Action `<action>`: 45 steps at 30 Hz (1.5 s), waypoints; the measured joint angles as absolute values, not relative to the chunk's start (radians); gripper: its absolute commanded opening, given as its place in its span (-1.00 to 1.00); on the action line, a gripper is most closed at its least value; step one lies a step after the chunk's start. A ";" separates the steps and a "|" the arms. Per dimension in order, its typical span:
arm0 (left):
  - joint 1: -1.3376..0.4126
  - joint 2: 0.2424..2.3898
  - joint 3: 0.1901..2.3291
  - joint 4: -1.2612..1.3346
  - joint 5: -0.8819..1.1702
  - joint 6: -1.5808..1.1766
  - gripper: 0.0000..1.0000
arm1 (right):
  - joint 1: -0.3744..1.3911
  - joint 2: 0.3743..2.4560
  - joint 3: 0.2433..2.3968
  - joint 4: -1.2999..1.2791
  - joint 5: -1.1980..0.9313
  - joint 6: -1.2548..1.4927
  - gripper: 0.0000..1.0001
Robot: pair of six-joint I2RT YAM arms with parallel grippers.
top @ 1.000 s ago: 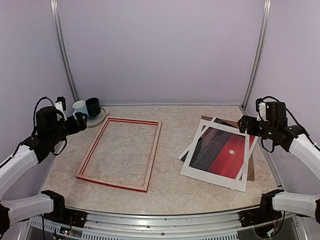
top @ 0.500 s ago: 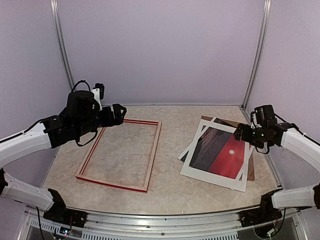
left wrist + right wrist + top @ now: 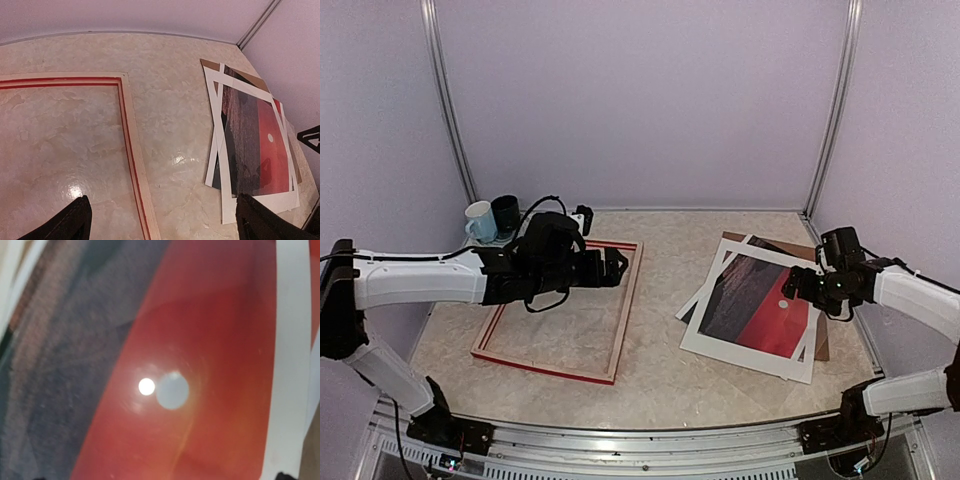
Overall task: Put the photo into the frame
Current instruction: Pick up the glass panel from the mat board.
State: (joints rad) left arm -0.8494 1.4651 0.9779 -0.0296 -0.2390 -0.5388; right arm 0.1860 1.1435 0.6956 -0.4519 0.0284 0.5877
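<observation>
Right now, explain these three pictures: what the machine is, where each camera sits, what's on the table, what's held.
Two robot arms are bolted at the near edge of the table, each ending in a two-finger tool. The wide picture looks down from above and behind; the other two come from wrist cameras. On it lie an empty red frame, a sunset photo on a brown board, and two mugs. The left tool hovers open over the frame; the right tool hangs open over the photo. Nothing is held.
</observation>
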 measured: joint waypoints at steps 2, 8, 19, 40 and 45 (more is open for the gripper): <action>-0.882 1.519 1.005 -0.027 -0.241 -0.539 0.98 | 0.186 1.156 0.685 -0.451 0.027 0.596 0.98; -0.933 1.690 1.097 0.003 -0.189 -0.549 0.98 | 0.186 1.164 0.657 -0.437 0.027 0.612 0.98; -0.985 1.914 1.224 0.045 -0.072 -0.588 0.98 | 0.186 1.168 0.612 -0.419 0.032 0.659 0.98; -0.988 2.091 1.357 -0.001 0.089 -0.704 0.98 | 0.186 1.234 0.568 -0.346 -0.019 0.653 0.98; -0.987 2.125 1.400 -0.042 0.120 -0.710 0.98 | 0.186 1.271 0.556 -0.328 -0.022 0.647 0.98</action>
